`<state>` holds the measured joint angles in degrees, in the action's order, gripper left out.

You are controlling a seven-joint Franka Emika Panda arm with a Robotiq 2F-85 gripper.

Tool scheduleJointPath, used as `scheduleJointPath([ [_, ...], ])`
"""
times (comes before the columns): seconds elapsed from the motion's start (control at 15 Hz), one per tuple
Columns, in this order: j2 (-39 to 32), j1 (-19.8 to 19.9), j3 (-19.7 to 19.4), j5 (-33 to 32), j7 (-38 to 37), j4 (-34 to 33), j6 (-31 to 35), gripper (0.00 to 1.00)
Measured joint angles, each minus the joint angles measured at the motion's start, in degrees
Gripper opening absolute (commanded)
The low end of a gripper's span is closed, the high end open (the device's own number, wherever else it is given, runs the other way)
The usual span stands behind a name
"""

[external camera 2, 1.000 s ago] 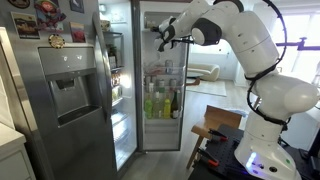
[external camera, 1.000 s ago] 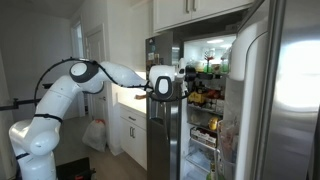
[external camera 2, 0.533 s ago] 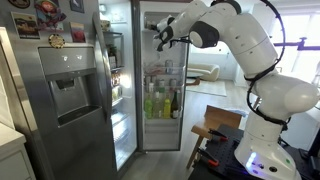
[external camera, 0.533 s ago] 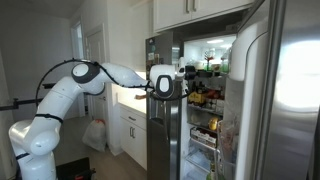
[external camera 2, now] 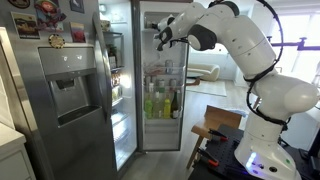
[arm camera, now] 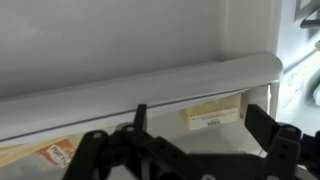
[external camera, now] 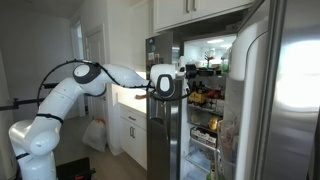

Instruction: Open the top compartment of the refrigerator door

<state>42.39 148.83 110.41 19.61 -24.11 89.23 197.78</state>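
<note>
The refrigerator door (external camera: 160, 135) stands swung wide open, and the tool (arm camera: 185, 150), jaws spread and empty, faces its top compartment's white lid (arm camera: 150, 85) close up, seemingly ready to lift it.

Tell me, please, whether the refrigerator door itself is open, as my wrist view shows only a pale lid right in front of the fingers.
Observer: Yes, the refrigerator door stands swung wide open, and an exterior view shows its inner side.
Operator: Thank you. How high on it is the arm working?
Observer: The gripper is near the top of that inner side, reaching in from the door's free edge.
Operator: Good. Is anything stored below that spot?
Observer: Yes, bottles stand in the door racks lower down, well beneath the gripper.
</note>
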Motion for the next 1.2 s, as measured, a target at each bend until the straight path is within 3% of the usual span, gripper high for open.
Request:
scheduleJointPath([
  [1.2, 0.3, 0.1, -0.1, 0.1, 0.0, 3.4, -0.5, 1.00],
])
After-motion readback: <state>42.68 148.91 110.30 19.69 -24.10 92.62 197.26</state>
